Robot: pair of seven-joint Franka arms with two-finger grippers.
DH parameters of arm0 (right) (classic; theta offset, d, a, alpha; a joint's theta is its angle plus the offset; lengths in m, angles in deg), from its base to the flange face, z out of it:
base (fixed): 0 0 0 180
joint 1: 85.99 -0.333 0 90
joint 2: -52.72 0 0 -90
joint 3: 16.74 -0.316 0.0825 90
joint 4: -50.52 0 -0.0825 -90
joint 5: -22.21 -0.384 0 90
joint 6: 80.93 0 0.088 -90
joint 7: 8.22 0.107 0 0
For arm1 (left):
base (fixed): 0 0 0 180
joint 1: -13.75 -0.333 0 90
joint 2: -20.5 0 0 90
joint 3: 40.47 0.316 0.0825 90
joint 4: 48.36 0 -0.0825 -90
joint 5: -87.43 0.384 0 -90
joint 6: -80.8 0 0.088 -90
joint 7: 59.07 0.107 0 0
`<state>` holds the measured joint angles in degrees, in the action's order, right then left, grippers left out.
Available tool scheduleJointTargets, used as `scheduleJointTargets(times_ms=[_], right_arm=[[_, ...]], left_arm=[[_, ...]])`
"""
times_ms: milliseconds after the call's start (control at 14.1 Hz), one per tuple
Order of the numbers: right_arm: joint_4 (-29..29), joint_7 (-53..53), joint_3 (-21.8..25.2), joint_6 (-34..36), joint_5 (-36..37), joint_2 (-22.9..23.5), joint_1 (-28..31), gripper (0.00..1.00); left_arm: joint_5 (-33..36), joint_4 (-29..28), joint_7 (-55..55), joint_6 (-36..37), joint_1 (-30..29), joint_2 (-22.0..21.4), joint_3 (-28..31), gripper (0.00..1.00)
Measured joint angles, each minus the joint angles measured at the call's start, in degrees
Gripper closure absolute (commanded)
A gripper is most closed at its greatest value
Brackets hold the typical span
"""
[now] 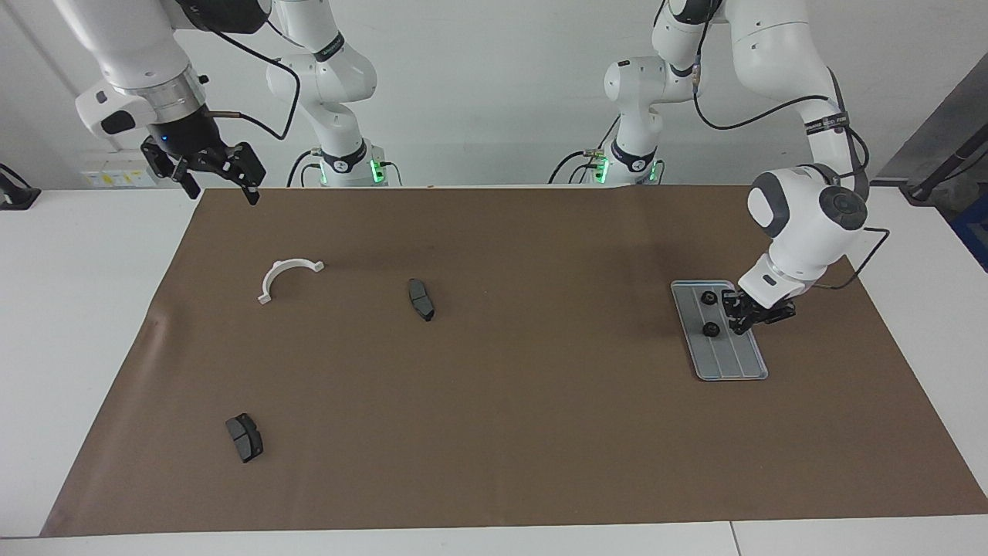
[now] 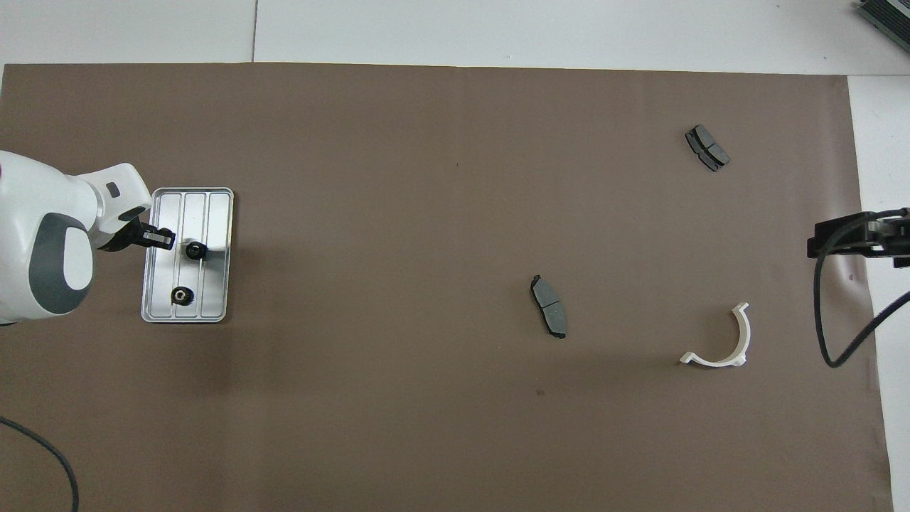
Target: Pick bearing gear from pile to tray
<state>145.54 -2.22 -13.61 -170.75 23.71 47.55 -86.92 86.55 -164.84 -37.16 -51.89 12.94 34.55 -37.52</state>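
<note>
The silver grooved tray (image 1: 729,363) lies on the brown mat toward the left arm's end; it also shows in the overhead view (image 2: 213,206). Two black round rings lie in it, one (image 1: 707,297) nearer to the robots and one (image 1: 711,330) farther; in the overhead view they are the near ring (image 2: 182,295) and the far ring (image 2: 195,249). My left gripper (image 1: 739,320) hangs low over the tray's edge beside the farther ring, and shows in the overhead view (image 2: 162,238). My right gripper (image 1: 220,176) waits open and empty, raised over the mat's edge.
Loose parts lie spread toward the right arm's end: a white half-ring bracket (image 1: 287,276), a dark grey brake pad (image 1: 421,300) near the mat's middle, and another brake pad (image 1: 245,437) farthest from the robots. No black ring shows on the mat outside the tray.
</note>
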Motion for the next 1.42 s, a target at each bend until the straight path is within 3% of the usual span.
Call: scheduleJointTargets(times_ms=[213, 355, 568, 710, 994, 1136, 1420], right_arm=[[0.0, 0.0, -0.02, 0.0, 0.0, 0.0, 0.09, 0.0], [0.0, 0.0, -0.34, 0.0, 0.0, 0.0, 0.43, 0.0], [0.0, 0.0, -0.65, 0.0, 0.0, 0.0, 0.41, 0.0], [0.0, 0.0, -0.62, 0.0, -0.01, 0.0, 0.3, 0.0], [0.0, 0.0, -0.37, 0.0, -0.04, 0.0, 0.23, 0.0], [-0.16, 0.12, -0.37, 0.0, -0.19, 0.0, 0.07, 0.0], [-0.38, 0.21, -0.31, 0.05, -0.39, -0.01, -0.81, 0.0]], left_arm=[[0.0, -3.51, 0.01, -3.95, -0.44, -0.01, -0.07, 0.23], [0.0, -3.57, 0.01, -4.02, -0.45, -0.1, -0.08, 0.1], [-0.05, -0.95, -0.28, -0.25, -0.44, -0.95, -0.4, 0.09], [-0.16, 6.17, -3.14, 11.05, -0.4, -1.97, -0.94, 0.05], [-0.13, 26.87, -11.83, 37.87, 1.16, -3.51, -1.97, 0.0], [-0.09, 33.64, -15.48, 46.32, 3.04, -3.58, -1.98, 0.0], [-0.06, 40.8, -16.62, 57.44, 3.97, -3.56, -1.94, 0.0]])
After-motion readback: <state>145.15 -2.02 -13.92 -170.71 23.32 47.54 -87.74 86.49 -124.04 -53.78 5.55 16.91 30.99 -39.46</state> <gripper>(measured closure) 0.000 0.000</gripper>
